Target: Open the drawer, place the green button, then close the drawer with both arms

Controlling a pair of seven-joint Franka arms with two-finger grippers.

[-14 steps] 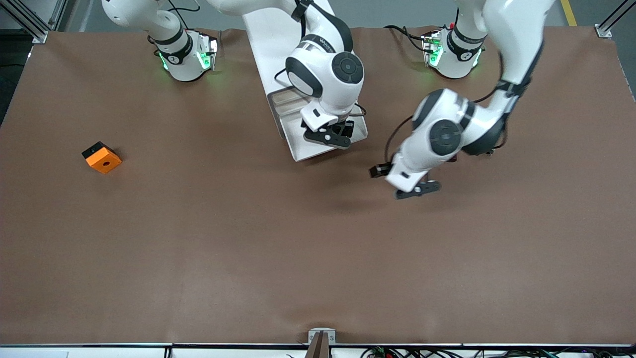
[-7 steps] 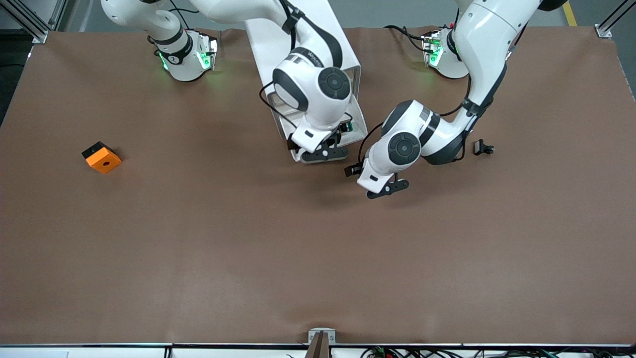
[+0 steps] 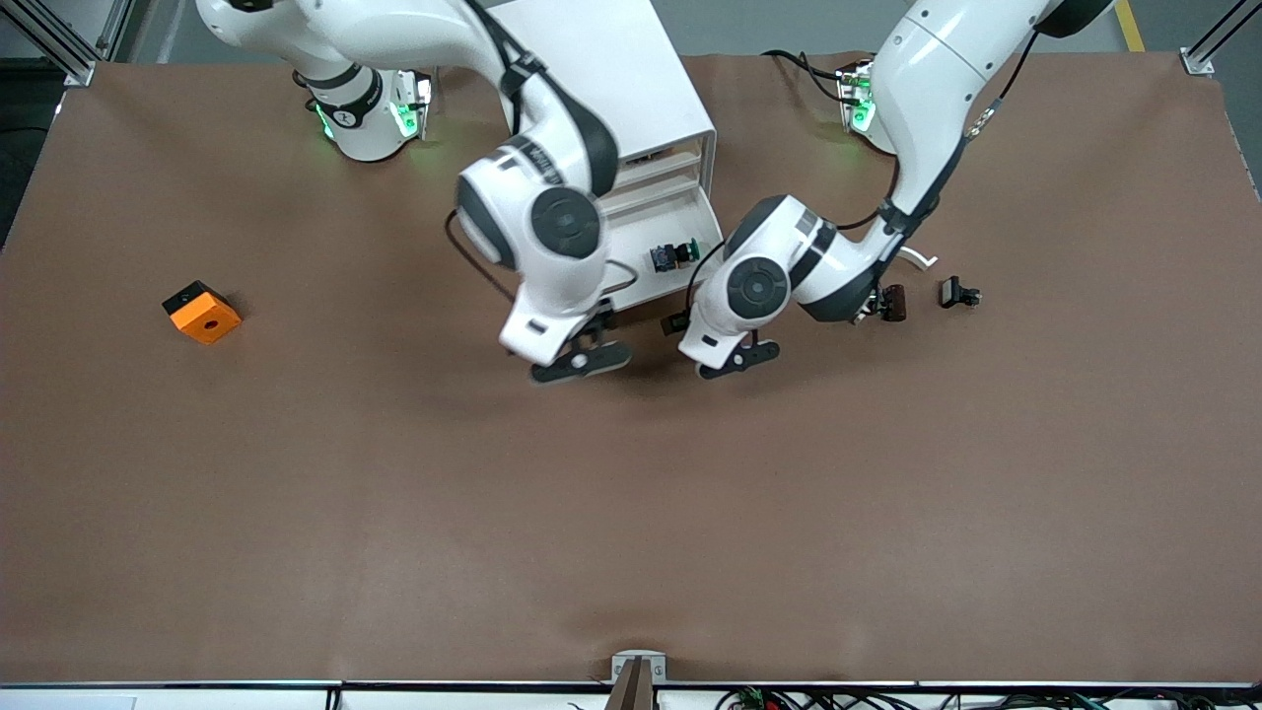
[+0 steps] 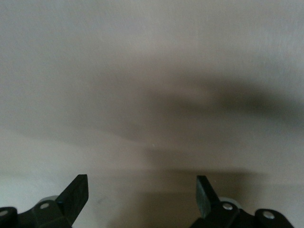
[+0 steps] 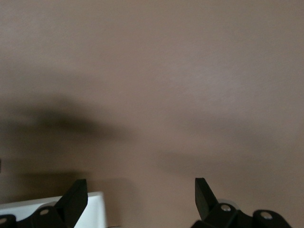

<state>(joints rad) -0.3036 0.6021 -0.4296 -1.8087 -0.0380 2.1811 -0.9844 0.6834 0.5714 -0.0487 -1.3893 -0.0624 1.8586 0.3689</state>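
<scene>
The white cabinet (image 3: 601,59) stands between the arms' bases. Its lowest drawer (image 3: 683,212) is pulled out toward the front camera. The button (image 3: 673,255), green cap and black body, lies on its side in the drawer. My right gripper (image 3: 582,360) is open and empty, high over the table just off the drawer's front edge. The right wrist view (image 5: 140,199) shows a white drawer corner (image 5: 90,209) by one finger. My left gripper (image 3: 737,357) is open and empty, low over the table by the drawer's front corner at the left arm's end. The left wrist view (image 4: 141,197) shows only table.
An orange cube (image 3: 202,312) lies toward the right arm's end of the table. A dark brown part (image 3: 893,302), a small black part (image 3: 958,293) and a white arc (image 3: 919,258) lie toward the left arm's end, close by the left arm.
The right gripper moved off the drawer toward the front camera, leaving the button lying in the drawer. The left gripper moved sideways across the table toward the drawer's front.
</scene>
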